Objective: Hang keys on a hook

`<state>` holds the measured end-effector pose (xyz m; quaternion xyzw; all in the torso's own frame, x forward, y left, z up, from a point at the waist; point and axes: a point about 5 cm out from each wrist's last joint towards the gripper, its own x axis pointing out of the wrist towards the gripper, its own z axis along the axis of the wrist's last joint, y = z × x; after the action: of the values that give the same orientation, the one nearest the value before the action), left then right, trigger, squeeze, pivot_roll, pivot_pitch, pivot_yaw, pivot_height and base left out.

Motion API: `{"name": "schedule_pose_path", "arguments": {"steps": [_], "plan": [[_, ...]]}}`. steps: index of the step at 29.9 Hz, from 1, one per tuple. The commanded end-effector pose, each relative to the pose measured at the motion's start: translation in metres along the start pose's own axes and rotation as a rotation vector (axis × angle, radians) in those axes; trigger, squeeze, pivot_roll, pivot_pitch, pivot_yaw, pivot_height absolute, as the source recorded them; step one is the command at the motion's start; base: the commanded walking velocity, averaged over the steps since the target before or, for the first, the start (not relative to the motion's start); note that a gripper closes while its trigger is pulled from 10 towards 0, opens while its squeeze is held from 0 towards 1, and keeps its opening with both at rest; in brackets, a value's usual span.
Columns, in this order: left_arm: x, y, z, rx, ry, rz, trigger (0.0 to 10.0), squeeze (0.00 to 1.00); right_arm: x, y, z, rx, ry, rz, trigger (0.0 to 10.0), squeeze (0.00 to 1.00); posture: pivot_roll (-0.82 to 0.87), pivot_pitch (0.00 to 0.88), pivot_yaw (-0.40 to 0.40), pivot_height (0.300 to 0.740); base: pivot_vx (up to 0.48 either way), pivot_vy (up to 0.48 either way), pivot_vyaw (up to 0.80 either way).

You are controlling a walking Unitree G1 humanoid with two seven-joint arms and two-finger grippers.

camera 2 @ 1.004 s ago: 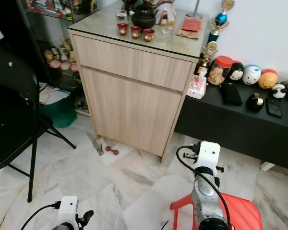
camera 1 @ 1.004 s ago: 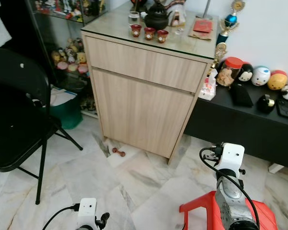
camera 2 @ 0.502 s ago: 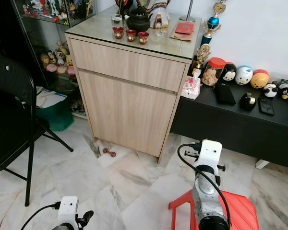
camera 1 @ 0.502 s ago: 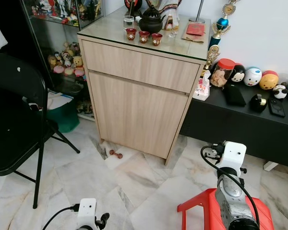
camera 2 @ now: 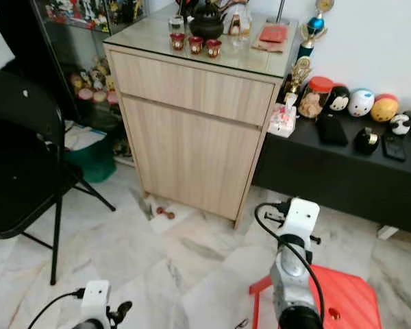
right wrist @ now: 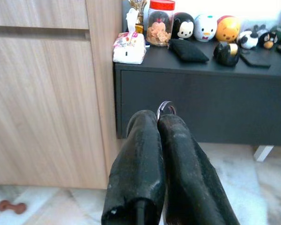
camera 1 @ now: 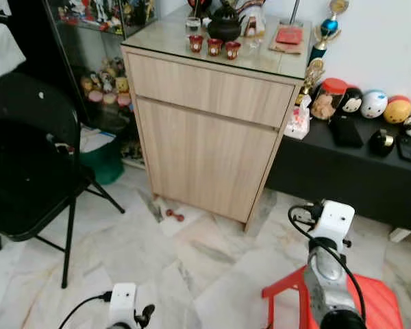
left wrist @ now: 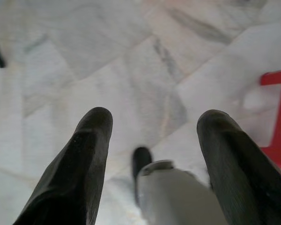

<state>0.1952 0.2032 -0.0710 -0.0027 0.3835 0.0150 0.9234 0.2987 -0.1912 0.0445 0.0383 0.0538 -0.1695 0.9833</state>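
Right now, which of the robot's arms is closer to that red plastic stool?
The right. Its tool, shut on a key ring, is raised just above the red stool. The left tool hangs open over bare marble floor, off to the stool's left.

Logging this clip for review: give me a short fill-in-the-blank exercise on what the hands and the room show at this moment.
1. The right hand is pinched shut on a metal ____.
2. The left hand hangs open above the ____ floor.
3. Three red cups stand on the ____ cabinet.
4. The folding chair is ____ in colour.

Missing words: key ring; marble; wooden; black
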Motion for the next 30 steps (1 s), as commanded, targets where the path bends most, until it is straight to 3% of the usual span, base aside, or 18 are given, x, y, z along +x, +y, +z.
{"name": "schedule_pose_path", "arguments": {"steps": [1,11,30], "plan": [[-0.003,0.003,-0.011,0.000,0.047,-0.002,10.0,0.00,0.000,-0.004,-0.001,0.019,-0.006,-0.030,10.0,0.00,0.05,0.000,-0.009,0.740,-0.247,0.000,0.00],[-0.004,0.010,-0.011,0.002,0.055,0.009,10.0,0.00,-0.002,-0.006,-0.005,0.034,-0.003,-0.059,10.0,0.00,0.04,0.000,0.014,0.740,-0.246,0.000,0.00],[0.002,-0.004,0.000,-0.002,0.039,-0.017,10.0,0.00,0.011,-0.017,0.007,0.029,-0.037,-0.097,10.0,0.00,0.01,0.000,0.008,0.740,-0.266,0.000,0.00]]}}
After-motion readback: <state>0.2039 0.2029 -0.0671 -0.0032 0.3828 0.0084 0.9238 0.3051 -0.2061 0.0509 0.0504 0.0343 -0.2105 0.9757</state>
